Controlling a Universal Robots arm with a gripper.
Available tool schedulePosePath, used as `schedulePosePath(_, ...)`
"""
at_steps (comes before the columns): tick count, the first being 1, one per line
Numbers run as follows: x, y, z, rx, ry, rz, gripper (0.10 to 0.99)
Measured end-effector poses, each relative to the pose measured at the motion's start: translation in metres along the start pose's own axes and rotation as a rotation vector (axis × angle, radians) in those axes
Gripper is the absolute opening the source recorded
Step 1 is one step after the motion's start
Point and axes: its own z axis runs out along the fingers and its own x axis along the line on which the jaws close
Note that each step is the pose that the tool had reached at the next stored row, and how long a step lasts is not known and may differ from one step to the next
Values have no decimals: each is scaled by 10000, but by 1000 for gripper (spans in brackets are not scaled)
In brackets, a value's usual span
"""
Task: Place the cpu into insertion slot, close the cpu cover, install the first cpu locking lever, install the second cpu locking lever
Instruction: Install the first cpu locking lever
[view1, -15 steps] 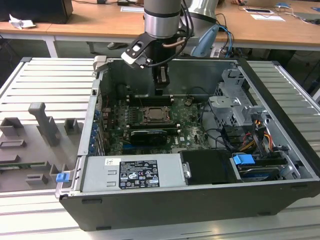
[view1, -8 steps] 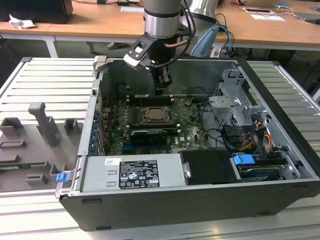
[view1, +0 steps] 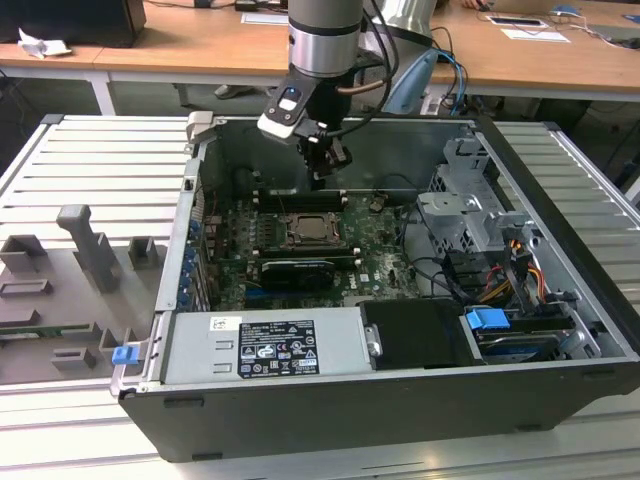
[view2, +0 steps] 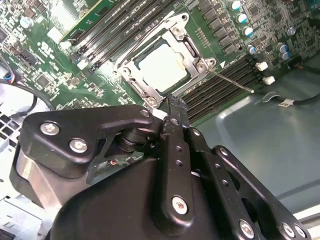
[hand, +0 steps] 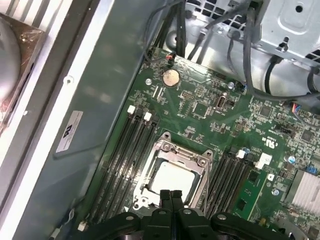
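Where a slatted metal table (view1: 90, 150) stands in front of wooden desks (view1: 200, 45), an open computer case (view1: 400, 410) lies on its side. Grey fixtures (view1: 90, 245) sit on the slats at the exterior view's left. Inside the case the green motherboard (view1: 380, 262) lies flat, with a black graphics card (view1: 300, 270) along its near side.

The cpu (hand: 172, 179) sits in the insertion slot (view1: 333, 243), flat, with its pale metal top facing up out of the case. It is close to square, with no clear long axis, and its edges run parallel to the memory slots (hand: 127, 150) on either side. The cpu cover (hand: 165, 152) is down around it, framing the top. A thin metal lever (view2: 231, 81) reaches out from one corner of the socket over the memory slots.

The arm comes down almost vertically from the top of the exterior view, and its gripper (hand: 171, 192) points down into the case. The fingers are pressed together with nothing between them, and their tips are in the air above the socket. They do not touch it.
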Motion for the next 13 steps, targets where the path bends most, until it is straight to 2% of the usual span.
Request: schedulePosePath(13, 0, 0, 0, 18, 36, -1199, 106)
